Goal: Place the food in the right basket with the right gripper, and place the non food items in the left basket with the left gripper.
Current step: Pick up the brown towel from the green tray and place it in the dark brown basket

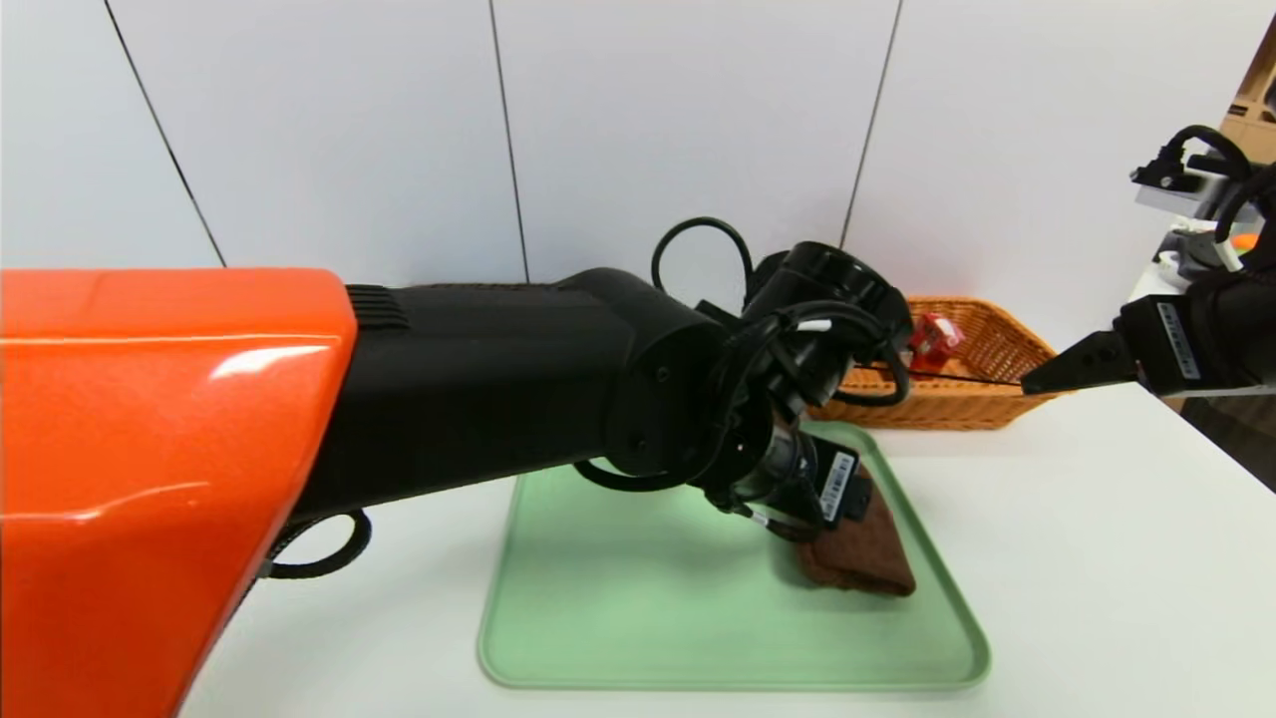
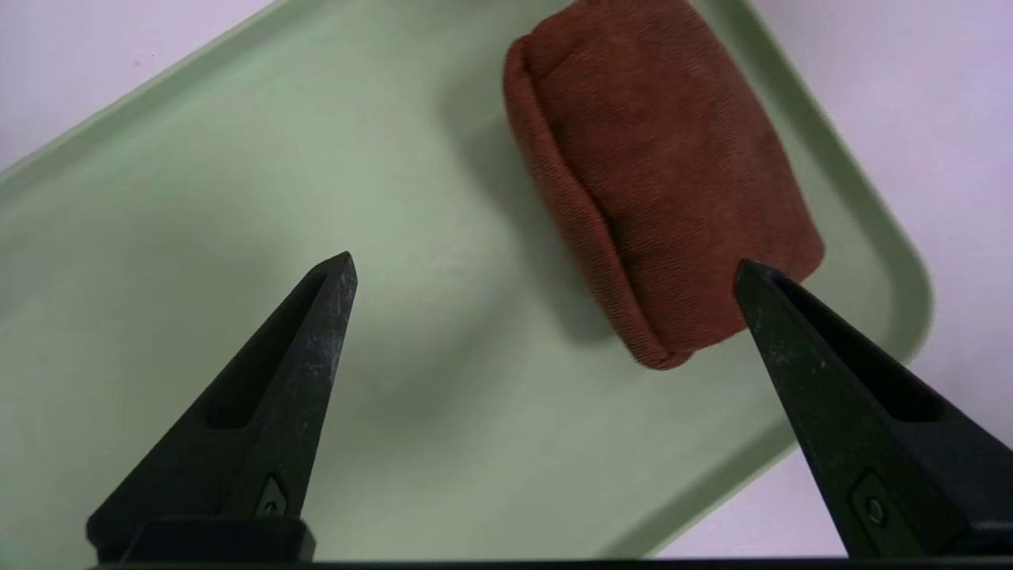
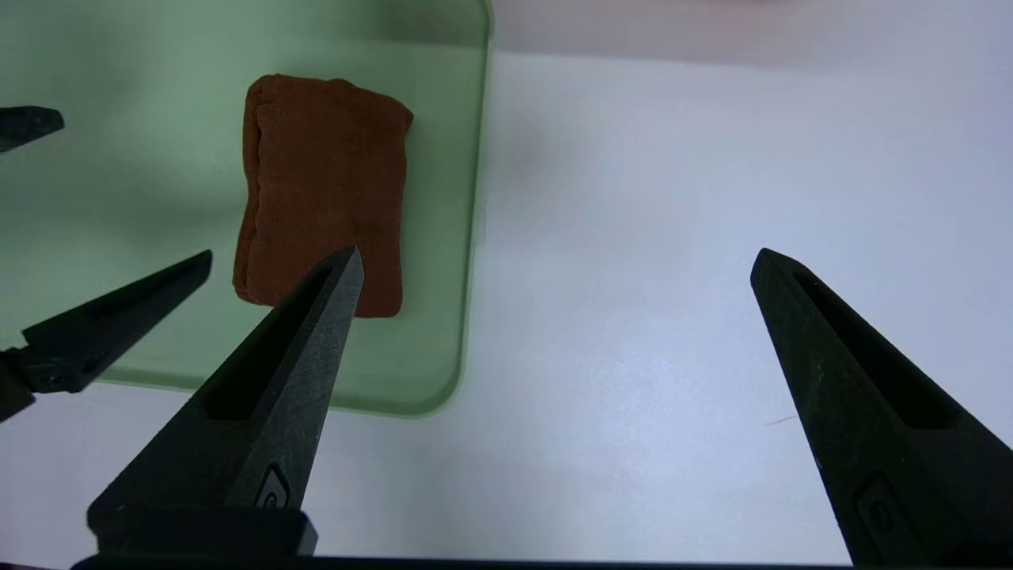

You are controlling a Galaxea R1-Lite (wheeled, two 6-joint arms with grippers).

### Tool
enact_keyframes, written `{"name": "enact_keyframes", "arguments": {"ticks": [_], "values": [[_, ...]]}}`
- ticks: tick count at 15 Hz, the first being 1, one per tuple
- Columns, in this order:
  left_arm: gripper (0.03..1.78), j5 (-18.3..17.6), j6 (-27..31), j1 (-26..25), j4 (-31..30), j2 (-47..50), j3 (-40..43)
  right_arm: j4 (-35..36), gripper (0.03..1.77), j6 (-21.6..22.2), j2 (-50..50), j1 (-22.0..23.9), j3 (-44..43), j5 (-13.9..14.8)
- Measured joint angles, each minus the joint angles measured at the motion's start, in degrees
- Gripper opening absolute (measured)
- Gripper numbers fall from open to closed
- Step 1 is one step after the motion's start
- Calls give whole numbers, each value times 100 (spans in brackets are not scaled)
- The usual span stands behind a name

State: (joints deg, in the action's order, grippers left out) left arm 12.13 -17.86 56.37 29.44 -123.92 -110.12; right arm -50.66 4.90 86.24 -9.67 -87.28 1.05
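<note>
While the left gripper [image 2: 546, 257] hovers; fingers wide, holding nothing; brown towel [image 2: 665, 174] below, partly between them

The tray [image 1: 638, 618] is soft green, and the folded towel [image 1: 862, 548] is brown. The basket [image 1: 982, 409] is orange-tan with a woven, criss-cross pattern, and the carton [image 1: 935, 344] is red with some white. The left arm [image 1: 169, 419] is bright shiny orange and black.

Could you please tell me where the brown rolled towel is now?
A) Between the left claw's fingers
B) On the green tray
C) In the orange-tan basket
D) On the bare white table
B: the brown rolled towel lies on the green tray, inside its rim.
</note>
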Motion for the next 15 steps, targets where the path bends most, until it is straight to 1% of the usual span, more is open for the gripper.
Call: {"name": "enact_keyframes", "arguments": {"ticks": [1, 5, 8, 10, 13, 15], "values": [[169, 11, -105, 84, 180, -108, -179, 0, 169, 5, -16, 0, 33, 2], [169, 7, -221, 267, 204, -317, -355, 20, 169, 2, -68, -67, 221, -1], [169, -43, -210, 317, -98, -397, -367, 20, 169, 105, -90, -129, 280, 10], [169, -45, -206, 366, -233, -478, -369, 17, 169, 107, -112, -135, 333, 18], [169, -45, -199, 440, -607, -594, -369, 22, 169, 105, -140, -160, 396, 22], [169, -4, -206, 451, -673, -646, -367, 23, 169, 105, -151, -190, 413, 27]]}}
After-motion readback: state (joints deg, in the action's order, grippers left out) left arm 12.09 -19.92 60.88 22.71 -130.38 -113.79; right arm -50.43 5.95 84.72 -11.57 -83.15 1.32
